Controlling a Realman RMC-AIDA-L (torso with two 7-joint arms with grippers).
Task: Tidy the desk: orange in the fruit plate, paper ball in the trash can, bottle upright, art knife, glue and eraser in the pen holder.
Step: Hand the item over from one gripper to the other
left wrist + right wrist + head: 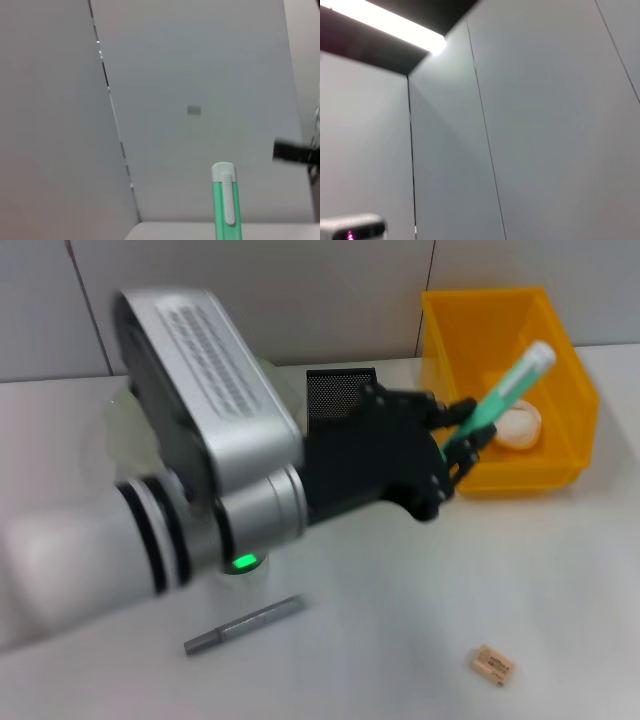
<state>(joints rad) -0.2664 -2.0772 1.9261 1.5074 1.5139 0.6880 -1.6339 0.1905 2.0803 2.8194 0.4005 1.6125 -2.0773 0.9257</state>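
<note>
The left arm reaches across the middle of the head view from the left, its black left end effector (462,440) clenched on the lower end of a green glue stick (507,390) with a white cap. The stick tilts up and to the right, its capped end raised in front of the yellow bin (570,370), which stands at the far right of the white tabletop (400,640). In the left wrist view the same glue stick (226,205) stands up with its white cap on top, against a plain grey wall.

Inside the yellow bin lies a whitish, rounded thing (520,425); whether it is the paper ball cannot be told. Just behind the end effector, toward the far side, stands a black mesh pen holder (338,390), partly hidden by the arm.

On the near part of the tabletop, a grey art knife (245,624) lies flat, angled from near left to far right, just below the arm's wrist. Well apart from it, at the near right, lies a small tan eraser (492,664).

The right end effector is not seen in any view; the right wrist view shows only grey wall panels, a ceiling light strip (385,25) and, at the lower left corner, part of a grey device with a pink light.
</note>
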